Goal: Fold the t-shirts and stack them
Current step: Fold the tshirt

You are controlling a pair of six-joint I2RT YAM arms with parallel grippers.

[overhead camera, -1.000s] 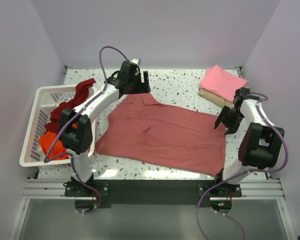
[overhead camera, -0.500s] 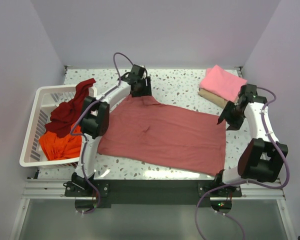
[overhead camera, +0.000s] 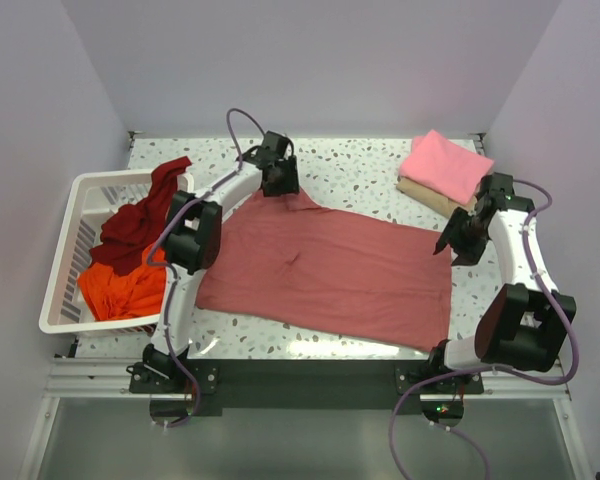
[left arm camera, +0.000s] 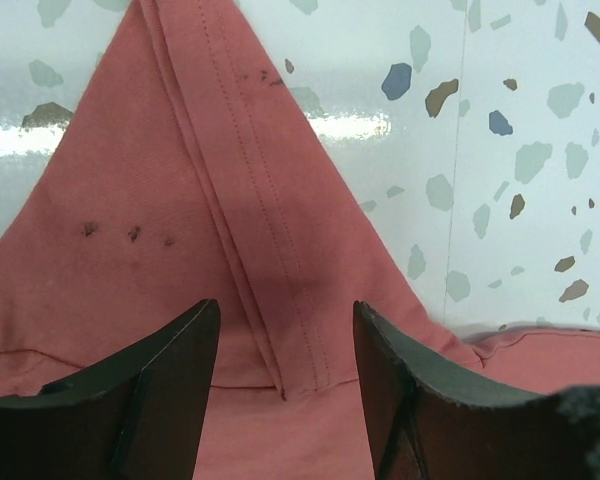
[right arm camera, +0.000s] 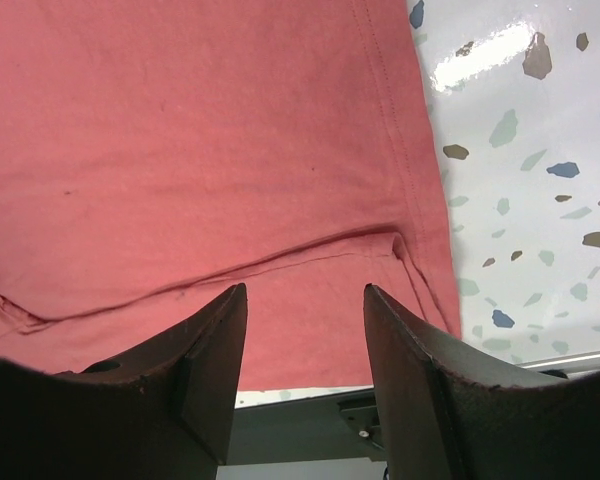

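Nearest me, the dusty rose-red t-shirt [overhead camera: 325,270] lies spread flat across the middle of the speckled table [overhead camera: 360,175], its near hem running close to the table's 6 o'clock edge. At 9 o'clock the white slatted basket [overhead camera: 62,250] holds the orange t-shirt [overhead camera: 120,290] in its near end and the dark maroon t-shirt [overhead camera: 135,215] behind it, one maroon corner draped over the far rim.

My right gripper [overhead camera: 448,243] sits at the spread shirt's 3 o'clock edge. On its wrist camera the fingers [right arm camera: 195,370] stand apart above the stitched hem, released, with nothing pinched between them.

Further out, my left gripper [overhead camera: 280,185] hangs over the shirt's far corner at about 11 o'clock. Its jaws are spread too, straddling a pointed fold of cloth with a double-stitched band, not clenched on it.

At 2 o'clock, in the far corner, the bright pink t-shirt [overhead camera: 445,165] rests folded on top of a tan folded cloth [overhead camera: 428,197].
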